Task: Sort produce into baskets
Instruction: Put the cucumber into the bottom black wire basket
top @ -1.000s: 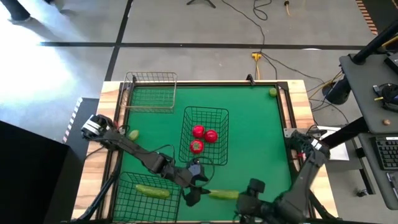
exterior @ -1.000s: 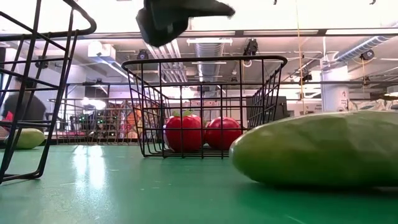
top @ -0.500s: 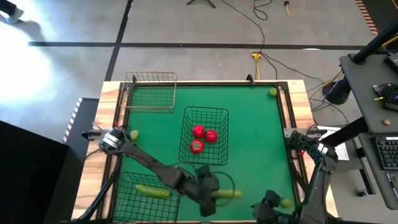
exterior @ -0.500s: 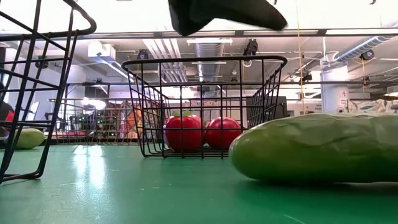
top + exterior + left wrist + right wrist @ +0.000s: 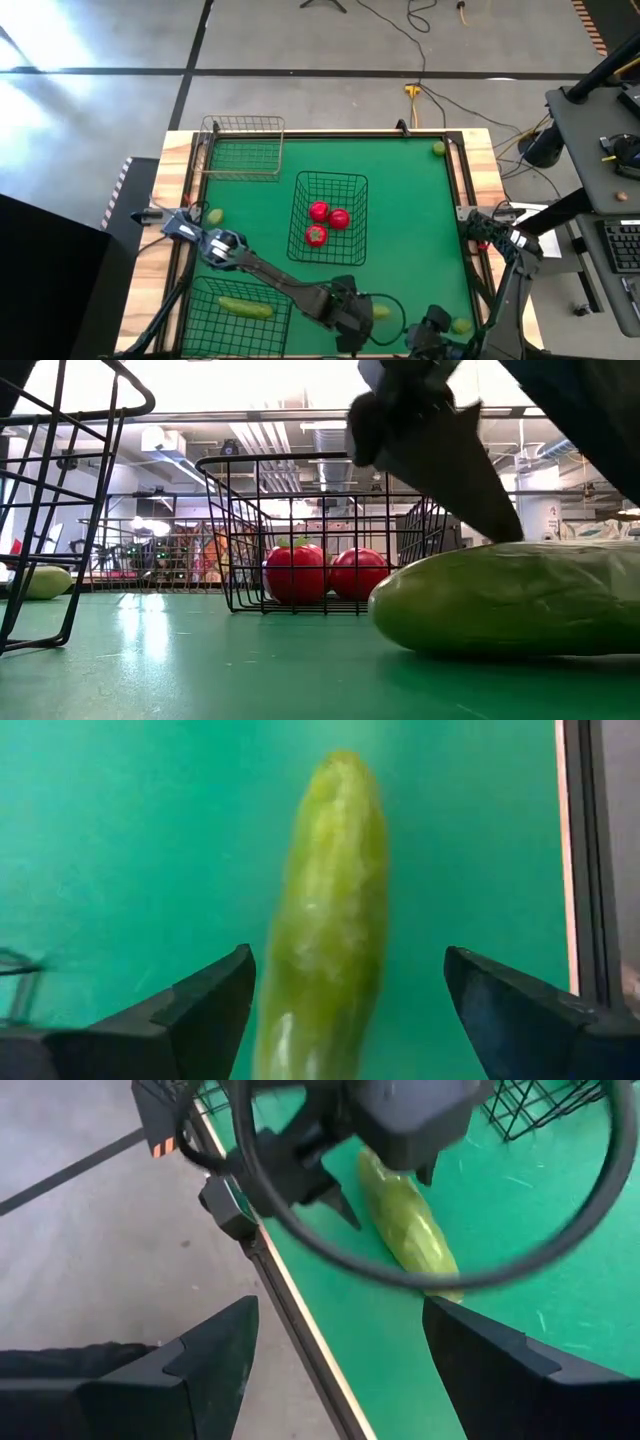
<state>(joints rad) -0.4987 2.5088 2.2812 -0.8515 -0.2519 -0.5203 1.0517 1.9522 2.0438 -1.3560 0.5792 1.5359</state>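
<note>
A green cucumber (image 5: pixel 325 920) lies on the green table near its near edge; it also shows in the high view (image 5: pixel 380 312) and the low view (image 5: pixel 510 600). My left gripper (image 5: pixel 347 960) is open above it, one finger on each side of the cucumber, with a gap on both sides. My right gripper (image 5: pixel 340 1305) is open and empty at the near right, looking back at the cucumber. A second cucumber (image 5: pixel 245 307) lies in the near-left black basket (image 5: pixel 205 320). Three tomatoes (image 5: pixel 318 212) sit in the centre black basket (image 5: pixel 330 180).
A paler wire basket (image 5: pixel 243 147) stands at the far left. Limes lie at the left edge (image 5: pixel 214 216), the far right corner (image 5: pixel 438 148) and the near right by my right arm (image 5: pixel 461 325). The table's raised near rail (image 5: pixel 300 1330) runs beside the cucumber.
My left gripper has gone toward the table's right edge along the near side and down over the loose cucumber, which has stayed put. My right arm has drawn back toward the near right corner, uncovering a lime there.
</note>
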